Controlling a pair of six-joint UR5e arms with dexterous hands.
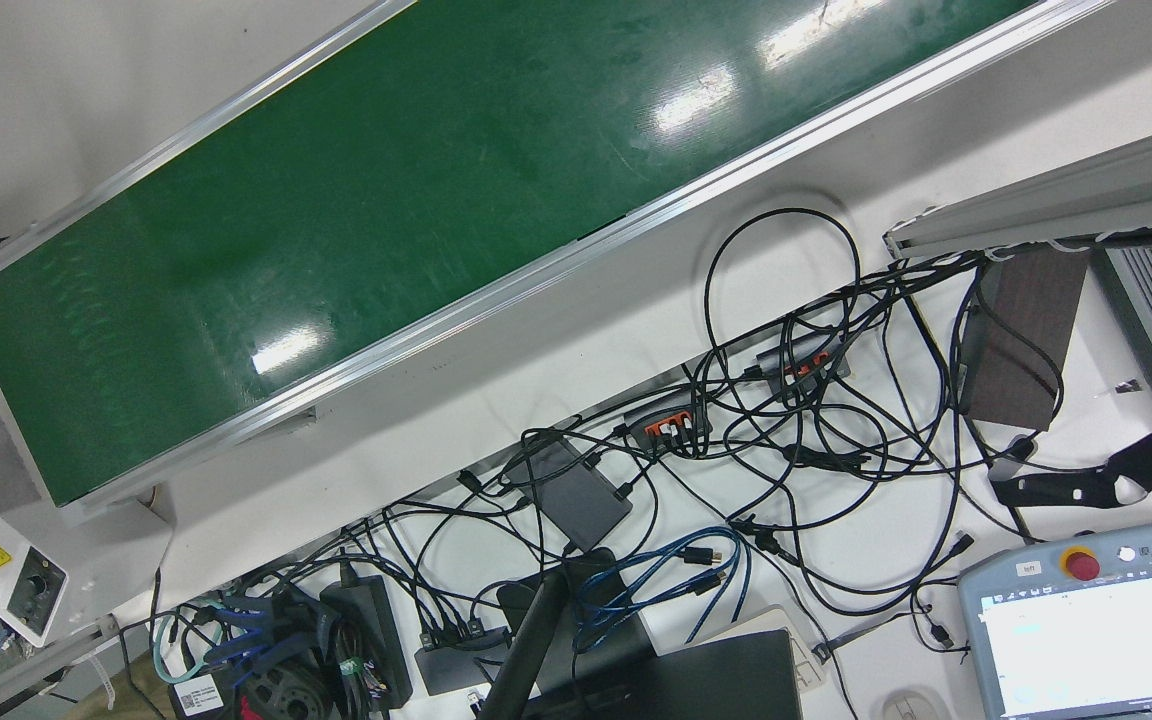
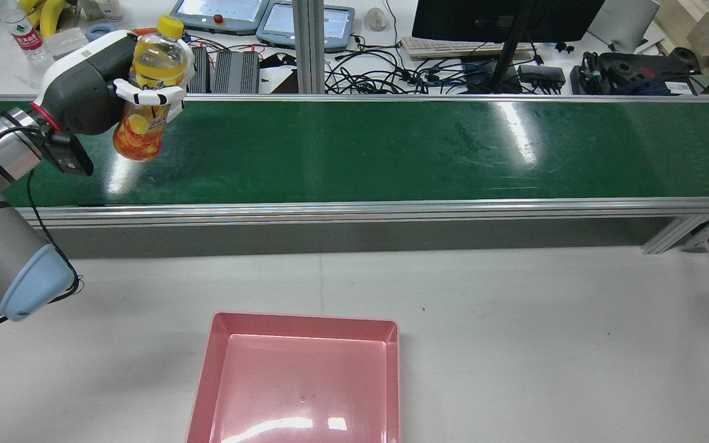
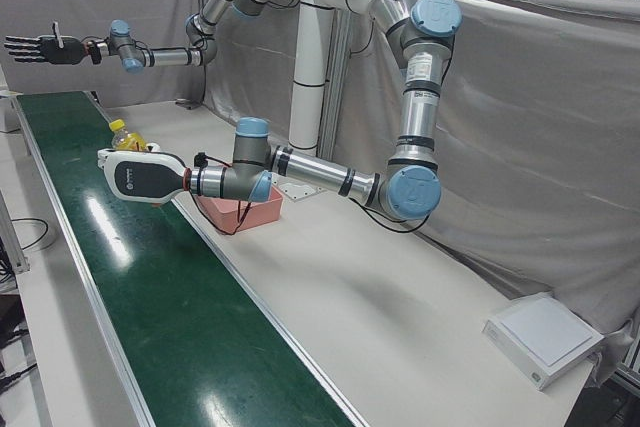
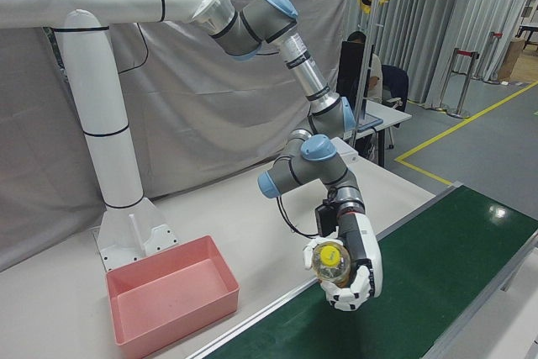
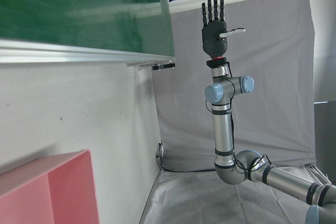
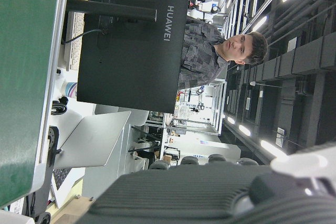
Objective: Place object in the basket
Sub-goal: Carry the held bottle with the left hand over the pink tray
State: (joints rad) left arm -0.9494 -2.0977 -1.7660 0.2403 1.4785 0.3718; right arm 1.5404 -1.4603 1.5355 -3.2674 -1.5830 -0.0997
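Right, my left hand (image 2: 108,86) has its white fingers (image 2: 145,96) wrapped round the clear plastic bottle of orange drink with a yellow cap (image 2: 148,92), and I see the bottle sitting inside that grasp, cap above the fingers and the labelled lower body hanging out below them. In the rear view the bottle hangs clear of the green conveyor belt (image 2: 391,147), over its far-left stretch, tilted a little. From the right-front view I look at the bottle nearly end-on, with the hand's palm behind it and the fingers curling across its front. The shallow pink plastic basket (image 2: 207,369) lies well apart from the hand, on the white table (image 2: 545,320) on the near side of the belt, towards the robot. My right hand (image 3: 38,48) is stretched out far from all this, dark fingers spread straight and holding nothing; the left hand view shows it flat and splayed against the grey curtain (image 5: 273,77).
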